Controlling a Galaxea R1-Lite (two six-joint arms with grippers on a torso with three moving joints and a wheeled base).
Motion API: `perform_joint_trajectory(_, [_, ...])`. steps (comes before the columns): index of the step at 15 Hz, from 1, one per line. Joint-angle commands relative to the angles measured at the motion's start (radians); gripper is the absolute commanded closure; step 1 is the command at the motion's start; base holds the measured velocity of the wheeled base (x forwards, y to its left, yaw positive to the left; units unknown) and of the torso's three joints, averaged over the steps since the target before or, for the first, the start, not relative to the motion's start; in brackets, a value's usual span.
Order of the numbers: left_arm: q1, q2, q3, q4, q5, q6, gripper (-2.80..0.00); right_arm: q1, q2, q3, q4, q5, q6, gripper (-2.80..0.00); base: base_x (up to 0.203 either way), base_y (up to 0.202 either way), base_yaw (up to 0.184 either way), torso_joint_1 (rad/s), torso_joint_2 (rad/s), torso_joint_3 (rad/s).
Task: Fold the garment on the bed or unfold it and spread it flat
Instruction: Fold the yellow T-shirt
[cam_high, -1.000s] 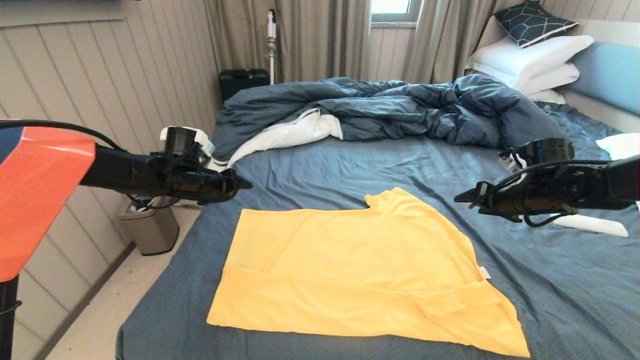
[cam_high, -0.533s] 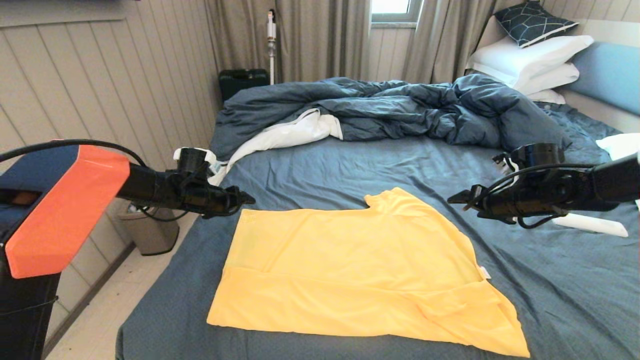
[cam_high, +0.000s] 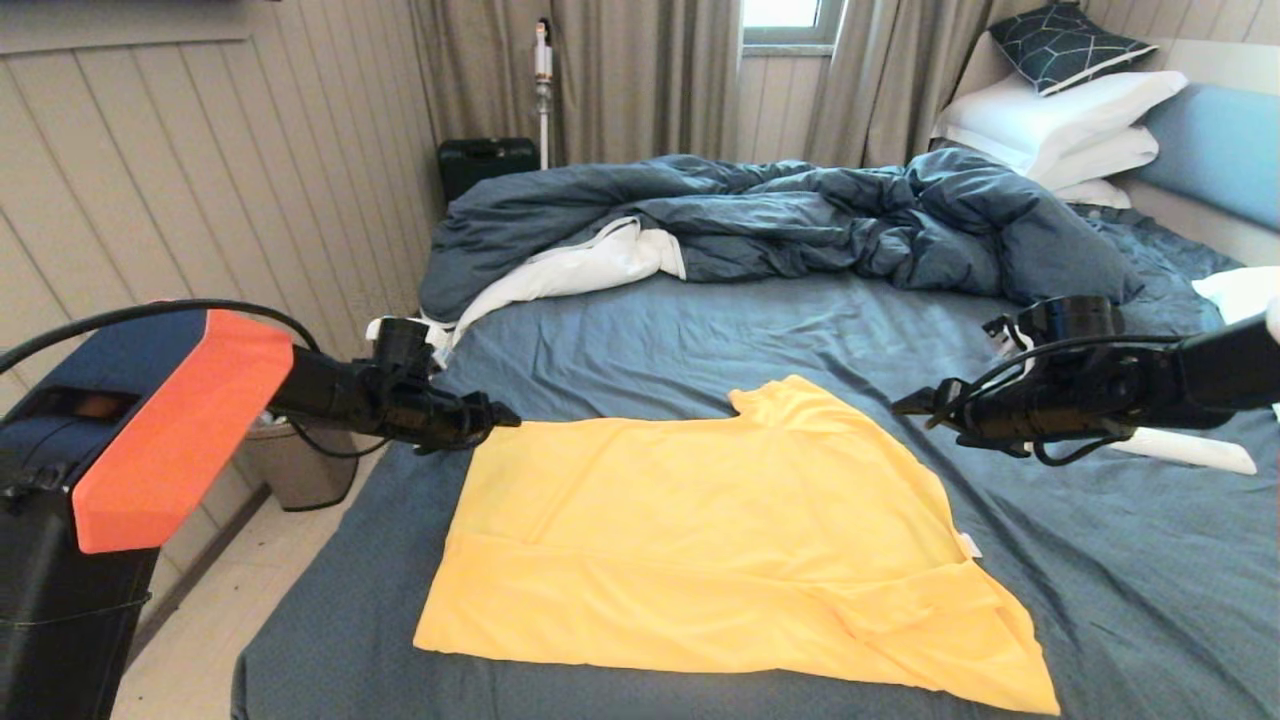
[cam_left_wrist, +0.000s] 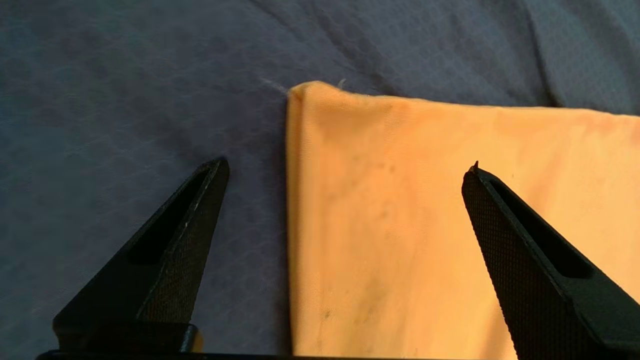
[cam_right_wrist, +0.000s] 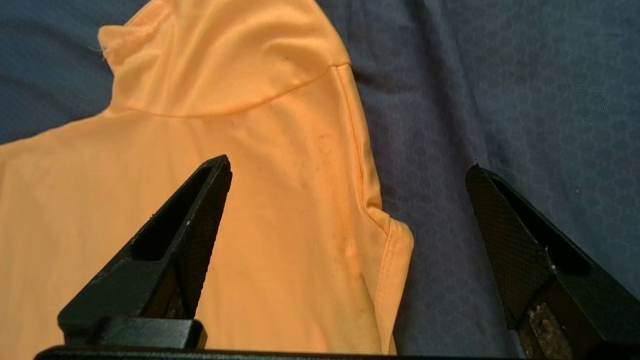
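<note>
Garment: the T-shirt (cam_high: 700, 545) is plain bright yellow, thin and smooth, with no print; it lies partly folded on the near half of the bed (cam_high: 800, 330).
Shape: roughly a rectangle with a straight far edge; a sleeve or shoulder flap sticks up at about 1 o'clock from its middle, and the corner at 5 o'clock tapers to a point.
Folds: a long crease runs across the lower part, with a few shallow wrinkles toward 4 o'clock (a small white tag shows at the edge at 3 o'clock).
Close look: in the right wrist view the T-shirt (cam_right_wrist: 240, 165) shows a stitched seam and a hemmed edge lying on the sheet; in the left wrist view the T-shirt (cam_left_wrist: 450, 215) shows a square, crisp corner.
Left gripper: the left gripper (cam_high: 500, 418) hangs at the corner at 10 o'clock of the shirt, fingers spread wide and holding nothing; one finger is over the sheet, the other over yellow cloth.
Right gripper: the right gripper (cam_high: 915, 405) hangs just off the shirt's edge at 2 o'clock, fingers spread wide and empty, straddling the hem.
Bed: wrinkled dark blue-grey sheet, a rumpled dark blue duvet (cam_high: 780, 225) heaped at 12 o'clock, white pillows (cam_high: 1060, 125) at 2 o'clock.
</note>
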Motion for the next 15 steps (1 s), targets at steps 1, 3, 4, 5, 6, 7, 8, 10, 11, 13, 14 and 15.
perform_joint_trajectory(1, [-0.004,0.023,-0.023,0.0,-0.002,-0.003,-2.8,-0.001,-0.003,0.006,-0.001,0.002,0.0,-2.8,0.0,0.0,0.0,0.0,0.0,0.0])
perform_joint_trajectory(3, [-0.011,0.031,-0.032,0.0,-0.004,-0.006,-2.8,-0.003,-0.003,0.009,-0.001,0.002,0.001,-2.8,0.0,0.0,0.0,0.0,0.0,0.0])
perform_joint_trajectory(4, [-0.015,0.032,-0.035,0.0,-0.004,-0.006,-2.8,-0.003,-0.002,0.013,-0.001,0.002,0.001,-2.8,0.0,0.0,0.0,0.0,0.0,0.0])
perform_joint_trajectory(5, [-0.018,0.032,-0.035,0.0,-0.004,-0.006,-2.8,-0.003,-0.003,0.016,-0.002,0.002,0.001,-2.8,0.0,0.0,0.0,0.0,0.0,0.0])
perform_joint_trajectory(6, [-0.023,0.032,-0.034,0.0,-0.002,-0.006,-2.8,-0.003,-0.004,0.016,-0.002,0.002,0.001,-2.8,0.0,0.0,0.0,0.0,0.0,0.0])
perform_joint_trajectory(7, [-0.026,0.032,-0.033,0.0,-0.002,-0.006,0.0,-0.003,-0.005,0.016,-0.002,0.002,0.001,-2.8,0.0,0.0,0.0,0.0,0.0,0.0])
perform_joint_trajectory(8, [-0.027,0.032,-0.033,0.0,-0.003,-0.006,0.0,-0.004,-0.005,0.016,-0.002,0.002,0.001,-2.8,0.0,0.0,0.0,0.0,0.0,0.0])
perform_joint_trajectory(10, [-0.029,0.033,-0.036,0.0,-0.004,-0.009,0.0,-0.01,-0.003,0.018,-0.002,0.002,0.001,-2.8,0.0,0.0,0.0,0.0,0.0,0.0])
perform_joint_trajectory(11, [-0.033,0.033,-0.038,0.0,-0.004,-0.008,0.0,-0.01,-0.003,0.019,-0.002,0.002,0.001,-2.8,0.0,0.0,0.0,0.0,0.0,0.0])
perform_joint_trajectory(13, [-0.038,0.033,-0.036,-0.002,-0.004,-0.007,0.0,-0.012,-0.005,0.02,-0.002,0.002,0.0,-2.8,0.0,0.0,0.0,0.0,0.0,0.0])
perform_joint_trajectory(14, [-0.041,0.033,-0.036,-0.002,-0.004,-0.007,0.0,-0.012,-0.005,0.021,-0.002,0.002,0.0,-2.8,0.0,0.0,0.0,0.0,0.0,0.0])
perform_joint_trajectory(15, [-0.041,0.032,-0.035,-0.002,-0.004,-0.007,0.0,-0.01,-0.005,0.02,-0.002,0.002,0.0,-2.8,0.0,0.0,0.0,0.0,0.0,0.0])
